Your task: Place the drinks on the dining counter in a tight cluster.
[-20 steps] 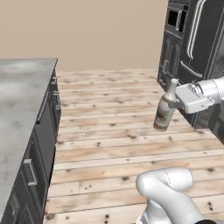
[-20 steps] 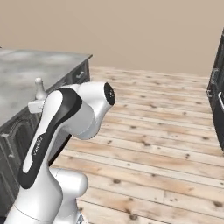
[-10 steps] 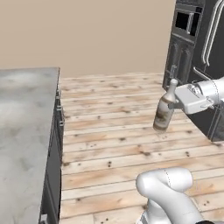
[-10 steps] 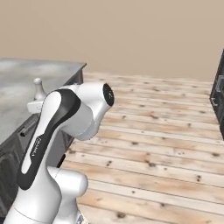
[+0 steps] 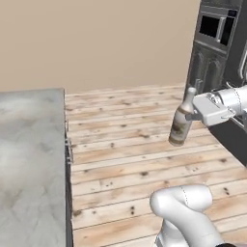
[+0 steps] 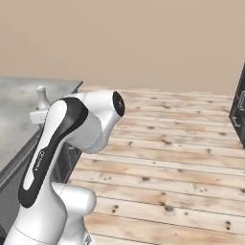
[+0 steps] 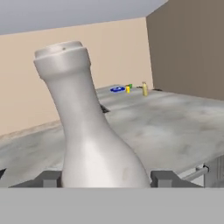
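Simulated kitchen with a plank floor; a grey marbled counter (image 5: 29, 159) runs along the left. To its right, the gripper (image 5: 195, 116) is clamped on a brown-and-white bottle (image 5: 181, 124), carried upright above the floor, probably toward the dining counter.

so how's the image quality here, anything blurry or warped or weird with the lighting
Left base view: flat even light, soft low-detail render, the brown-and-white bottle in the pincer reads clearly. Right base view: the white arm looms large up close, with mild shading. Hand view: the bottle's neck looks oversized from nearness; far small items on the counter are too tiny to identify.
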You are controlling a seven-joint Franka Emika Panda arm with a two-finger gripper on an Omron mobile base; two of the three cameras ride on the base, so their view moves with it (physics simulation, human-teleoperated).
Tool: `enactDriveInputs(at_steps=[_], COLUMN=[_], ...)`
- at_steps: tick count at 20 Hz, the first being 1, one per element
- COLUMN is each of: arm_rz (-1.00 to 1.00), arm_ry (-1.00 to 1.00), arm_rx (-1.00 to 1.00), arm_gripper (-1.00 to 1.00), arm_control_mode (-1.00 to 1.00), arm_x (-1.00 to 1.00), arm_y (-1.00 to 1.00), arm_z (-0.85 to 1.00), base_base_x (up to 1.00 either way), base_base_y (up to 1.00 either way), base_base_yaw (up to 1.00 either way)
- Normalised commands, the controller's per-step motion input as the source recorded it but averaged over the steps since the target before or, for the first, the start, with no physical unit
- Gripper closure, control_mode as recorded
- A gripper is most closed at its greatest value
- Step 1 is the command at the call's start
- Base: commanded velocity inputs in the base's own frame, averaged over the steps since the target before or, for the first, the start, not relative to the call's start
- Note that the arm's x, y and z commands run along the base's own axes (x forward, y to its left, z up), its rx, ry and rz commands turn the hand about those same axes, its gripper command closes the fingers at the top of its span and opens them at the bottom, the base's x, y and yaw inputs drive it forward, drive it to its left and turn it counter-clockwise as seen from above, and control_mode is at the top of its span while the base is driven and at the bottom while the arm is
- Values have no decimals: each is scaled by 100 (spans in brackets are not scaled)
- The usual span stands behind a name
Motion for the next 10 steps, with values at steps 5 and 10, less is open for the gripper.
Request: enactDriveInputs(at_steps=[5,10], arm_rz=[0,0], arm_ry=[0,0], arm_rx=[0,0], arm_gripper=[100,100], arm_control_mode=[100,100], arm_x=[0,0], arm_y=[0,0], arm_z=[0,0], base_base_x=[100,100], base_base_y=[28,-1], base_base_yaw=[-11,0])
